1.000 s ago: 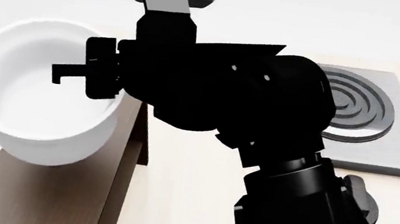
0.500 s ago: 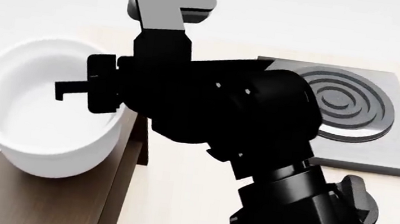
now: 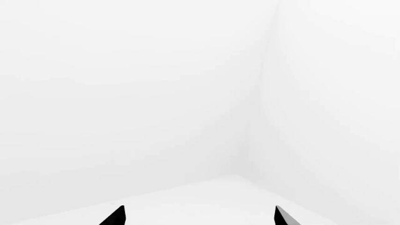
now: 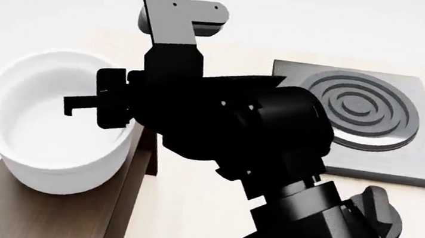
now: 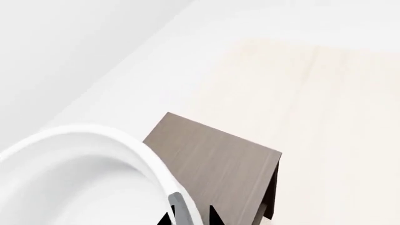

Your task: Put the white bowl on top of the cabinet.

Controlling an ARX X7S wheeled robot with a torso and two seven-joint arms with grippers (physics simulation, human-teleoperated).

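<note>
The white bowl (image 4: pixel 51 130) is deep and glossy, with a thick rim. It sits over the far end of the dark brown cabinet (image 4: pixel 49 217), at or just above its flat top; I cannot tell whether it touches. My right gripper (image 4: pixel 122 107) is shut on the bowl's right rim, one finger inside and one outside. The right wrist view shows the rim (image 5: pixel 156 173) between the jaws of the right gripper (image 5: pixel 187 216), with the cabinet top (image 5: pixel 216 159) beyond. My left gripper (image 3: pixel 198 218) is open and empty, facing white walls, and is out of the head view.
A grey square stove plate (image 4: pixel 423 164) with dark rings lies on the pale wood floor to the right of the cabinet. My bulky black right arm (image 4: pixel 258 142) hides the middle of the head view and part of the cabinet's right side.
My right gripper has lowered the white bowl toward the cabinet top and shifted it slightly right. The arm has drawn back, uncovering more of the stove plate.
</note>
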